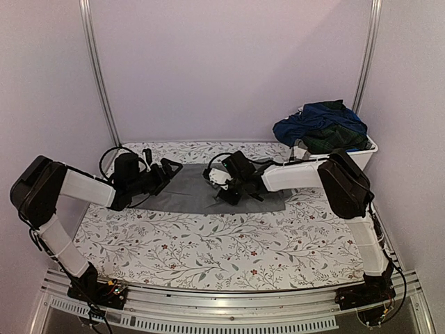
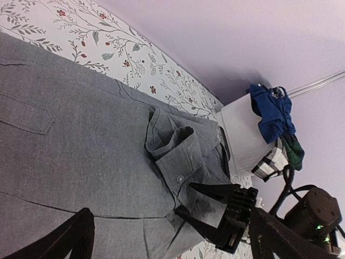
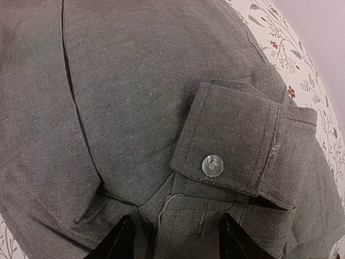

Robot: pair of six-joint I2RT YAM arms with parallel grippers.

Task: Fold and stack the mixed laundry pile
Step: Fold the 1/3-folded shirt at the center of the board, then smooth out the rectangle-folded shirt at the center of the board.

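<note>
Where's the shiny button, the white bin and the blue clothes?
button [image 3: 212, 165], right wrist view, on its shiny middle.
white bin [image 2: 242, 132], left wrist view, on its bare side wall.
blue garment [image 1: 309, 125], top external view, on its bunched-up middle.

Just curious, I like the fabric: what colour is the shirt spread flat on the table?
The shirt is plain grey, clearest in the right wrist view.

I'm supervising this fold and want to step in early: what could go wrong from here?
1. The right gripper straddles bunched cloth beside the buttoned cuff; it may pinch extra layers and drag the whole grey shirt.
2. The left gripper is open and holds nothing, so the shirt could slide and wrinkle.
</note>
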